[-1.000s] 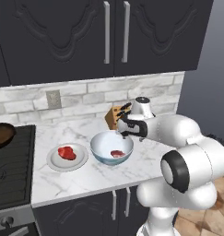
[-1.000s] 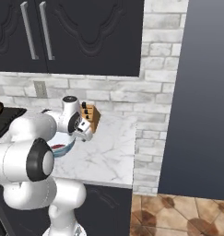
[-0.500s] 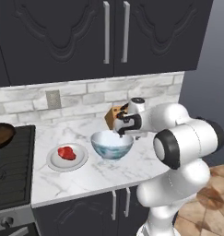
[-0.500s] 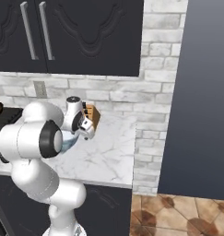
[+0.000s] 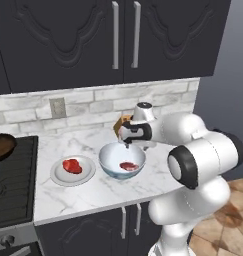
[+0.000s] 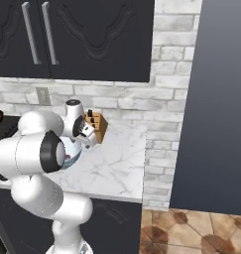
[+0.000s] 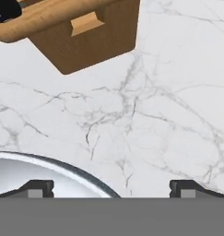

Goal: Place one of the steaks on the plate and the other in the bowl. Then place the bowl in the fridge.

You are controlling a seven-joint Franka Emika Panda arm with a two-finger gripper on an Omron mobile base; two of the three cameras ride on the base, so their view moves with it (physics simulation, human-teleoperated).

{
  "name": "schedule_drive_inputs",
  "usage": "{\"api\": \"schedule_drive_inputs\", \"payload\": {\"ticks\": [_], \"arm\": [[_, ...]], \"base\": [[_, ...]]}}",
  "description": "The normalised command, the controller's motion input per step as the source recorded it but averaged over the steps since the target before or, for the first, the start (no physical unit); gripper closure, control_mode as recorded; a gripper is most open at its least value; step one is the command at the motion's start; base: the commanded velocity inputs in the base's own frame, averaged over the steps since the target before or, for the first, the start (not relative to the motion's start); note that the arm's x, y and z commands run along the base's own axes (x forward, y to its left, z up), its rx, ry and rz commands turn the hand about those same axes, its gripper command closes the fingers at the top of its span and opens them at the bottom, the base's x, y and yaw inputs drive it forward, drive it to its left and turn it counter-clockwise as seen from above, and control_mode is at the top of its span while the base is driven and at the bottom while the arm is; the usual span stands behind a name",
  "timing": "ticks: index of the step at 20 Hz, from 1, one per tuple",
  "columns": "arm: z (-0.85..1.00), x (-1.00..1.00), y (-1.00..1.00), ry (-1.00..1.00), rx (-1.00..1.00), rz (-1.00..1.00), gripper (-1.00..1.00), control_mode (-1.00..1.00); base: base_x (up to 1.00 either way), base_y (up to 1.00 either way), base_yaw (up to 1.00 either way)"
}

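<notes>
One red steak (image 5: 71,166) lies on the flat pale plate (image 5: 57,177) on the marble counter. The other steak (image 5: 128,165) rests inside the deep white bowl (image 5: 110,167), just right of the plate. My gripper (image 5: 127,144) hangs open and empty over the bowl's far rim, pointing down. In the hand view my gripper (image 7: 112,189) straddles bare marble, with the bowl's rim (image 7: 62,167) curving in at the lower left. Right of the counter the fridge (image 6: 216,99) shows as a tall grey flank. Its door and handles are out of view.
A wooden knife block (image 5: 121,122) stands against the brick wall right behind the gripper, and it shows close ahead as the block (image 7: 85,32) in the hand view. A stove (image 5: 10,180) with a dark pan (image 5: 2,146) lies at the left. Dark cabinets (image 5: 113,40) hang overhead.
The hand has drifted a little left and back over the bowl's far rim while the elbow shifted. The jaws stayed open. The plate and its steak have not moved, but the tipped bowl has settled back upright.
</notes>
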Motion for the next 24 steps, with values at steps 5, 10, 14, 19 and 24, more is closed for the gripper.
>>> {"api": "schedule_drive_inputs", "payload": {"ticks": [5, 10, 14, 19, 24], "arm": [[0.00, -0.40, 0.00, 0.00, 0.00, 0.00, -1.00, -1.00], [0.00, -0.21, 0.00, 0.00, 0.00, 0.00, -1.00, -1.00], [-0.01, -0.05, -0.01, 0.00, 0.00, 0.00, -1.00, -1.00], [-0.15, -0.01, 0.00, 0.08, 0.00, 0.00, -1.00, -1.00], [-0.16, -0.03, 0.00, 0.08, 0.00, 0.00, -1.00, -1.00]], "base": [[0.00, 0.00, 0.00], [0.00, 0.00, 0.00], [0.00, 0.00, 0.00], [0.00, 0.00, 0.00], [0.00, 0.00, 0.00]]}}
